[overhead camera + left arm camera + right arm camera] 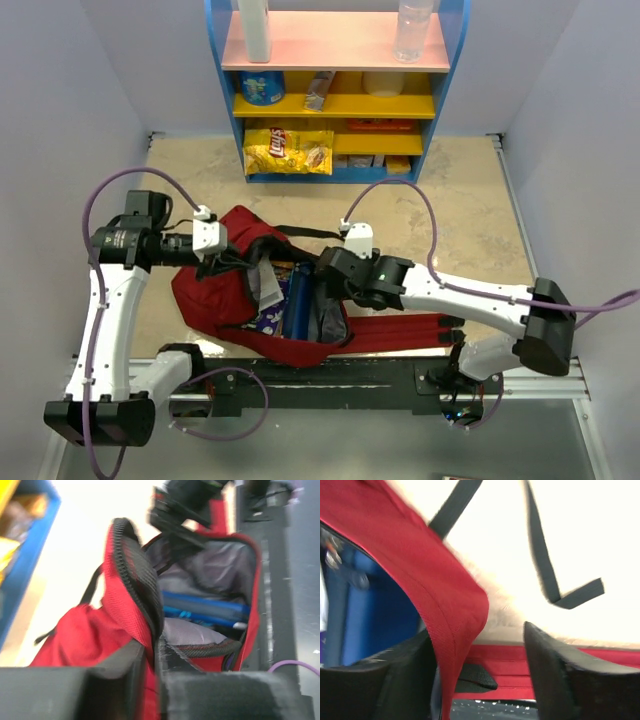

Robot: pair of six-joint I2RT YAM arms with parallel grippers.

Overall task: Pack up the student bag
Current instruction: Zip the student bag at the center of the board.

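Note:
The dark-red student bag (215, 292) lies in the middle of the table with its mouth open, grey lining showing. Inside it lie blue items (297, 300) and a purple patterned one. My left gripper (212, 262) is shut on the bag's zippered rim (135, 580) at the left of the opening and holds it up. My right gripper (330, 270) is open at the right side of the opening, its jaws astride the red rim (445, 615) without closing on it. The red shoulder straps (400, 330) trail to the right.
A blue shelf unit (335, 90) stands at the back with a yellow snack bag (288, 150), a bottle (412, 30) and other goods. A black rail (330, 385) runs along the near edge. Black webbing straps (545, 565) lie on the table beyond the bag.

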